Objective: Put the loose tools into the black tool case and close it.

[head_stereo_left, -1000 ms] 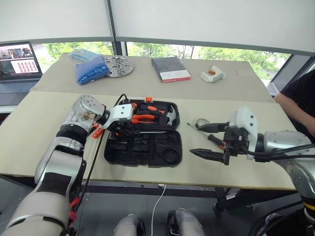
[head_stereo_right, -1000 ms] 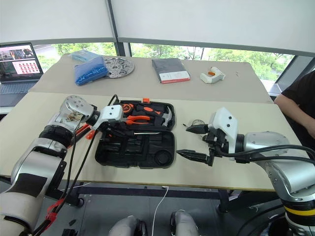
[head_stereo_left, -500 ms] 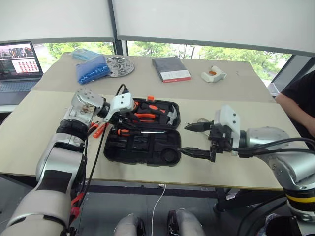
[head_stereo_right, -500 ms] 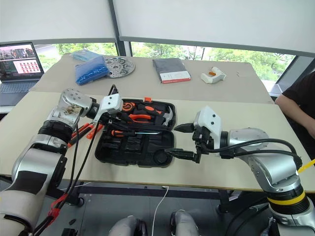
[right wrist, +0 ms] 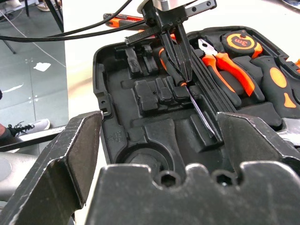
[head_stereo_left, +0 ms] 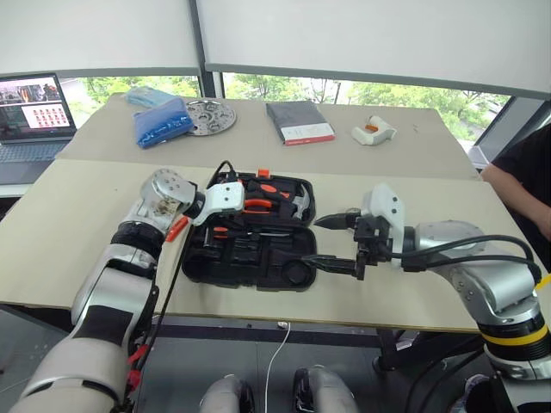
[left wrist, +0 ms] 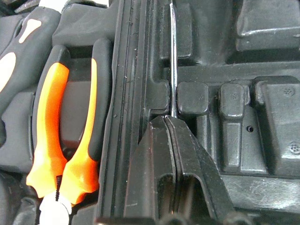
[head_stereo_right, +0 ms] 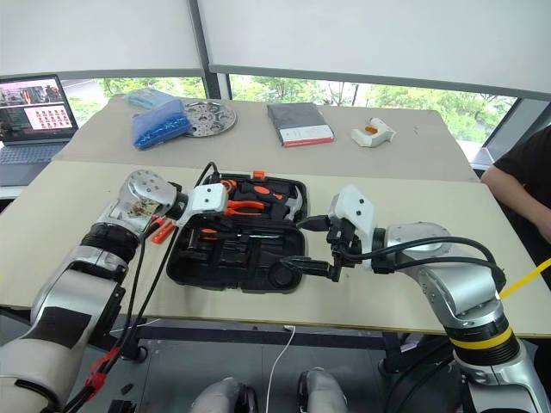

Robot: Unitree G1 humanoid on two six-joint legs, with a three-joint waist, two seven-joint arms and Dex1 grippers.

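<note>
- Left pincer (left wrist: 172, 140) has its fingers pressed together over the open black tool case (head_stereo_left: 250, 258), at the front end of the handle of a long screwdriver (right wrist: 200, 112) that lies along the middle of the case, beside the hinge ridge.
- Right pincer (head_stereo_left: 337, 243) hangs with its fingers spread wide, holding nothing, just off the case's right edge above the desk (head_stereo_left: 77, 249).
- Risk: the closed fingertips are just at the front end of the handle, so in my judgement the screwdriver could pivot or slip out and land askew across the moulded slots.
- Risk: a tool sitting proud of its slot would likely stop the lid from shutting flat and the latch from catching.
- Risk: the right pincer is near the case rim; a careless sweep could shove the case along the desk or bump the left arm's tool.
- Far half of the case holds orange-handled pliers (left wrist: 65, 136), a hammer (head_stereo_left: 297, 203) and a tape measure (right wrist: 240, 43).
- Near half is mostly bare slots with a round well at its right end.
- One loose orange-and-black tool (head_stereo_right: 159, 229) lies on the desk left of the case, under the left arm.
</note>
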